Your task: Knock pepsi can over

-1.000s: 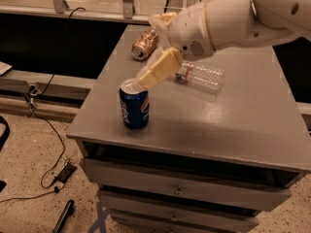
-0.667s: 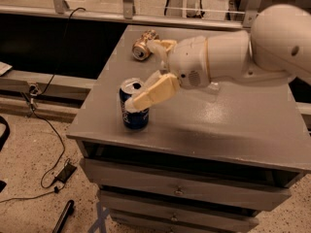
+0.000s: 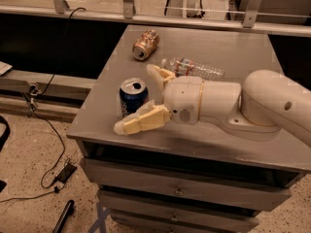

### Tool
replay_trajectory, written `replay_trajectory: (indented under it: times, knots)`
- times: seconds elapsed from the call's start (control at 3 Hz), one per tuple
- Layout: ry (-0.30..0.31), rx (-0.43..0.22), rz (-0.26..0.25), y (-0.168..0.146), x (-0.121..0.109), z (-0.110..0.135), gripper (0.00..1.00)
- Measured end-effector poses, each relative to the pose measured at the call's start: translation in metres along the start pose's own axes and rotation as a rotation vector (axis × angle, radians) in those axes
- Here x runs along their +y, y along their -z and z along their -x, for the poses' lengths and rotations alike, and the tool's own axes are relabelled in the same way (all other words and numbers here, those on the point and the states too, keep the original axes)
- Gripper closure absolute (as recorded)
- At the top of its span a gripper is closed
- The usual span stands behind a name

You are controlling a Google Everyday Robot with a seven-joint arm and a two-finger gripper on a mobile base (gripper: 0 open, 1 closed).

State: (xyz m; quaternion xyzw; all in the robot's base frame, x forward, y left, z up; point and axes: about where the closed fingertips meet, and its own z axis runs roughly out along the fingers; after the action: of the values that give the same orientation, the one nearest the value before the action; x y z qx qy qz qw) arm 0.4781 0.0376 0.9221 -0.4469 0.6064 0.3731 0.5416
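Gripper [image 3: 135,99] low near front edge of table [image 3: 233,47], spread wide, holding nothing. Pepsi can [image 3: 131,94] upright between fingers [image 3: 143,120], just beside or touching near one, long axis vertical, outward from palm. Likely needs sideways shove

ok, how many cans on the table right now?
2. The pepsi can stands upright near the front left corner, the gripper open around it. The gold-brown can lies on its side toward the back. The arm covers part of the table, so another could be hidden.

A robotics lab: jaws over a grey drawer cabinet [image 3: 204,191], cables [image 3: 58,135] on floor.
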Motion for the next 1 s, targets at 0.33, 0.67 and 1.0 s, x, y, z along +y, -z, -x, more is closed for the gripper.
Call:
replay_trajectory:
  times: [0.33,0.67,1.0]
  knots:
    - [0.013,0.000,-0.010,-0.003,-0.001,0.002,0.00]
    - [0.039,0.011,-0.016,-0.005,-0.011,-0.014,0.00]
    - [0.052,-0.016,-0.016,-0.008,-0.021,-0.032,0.00]
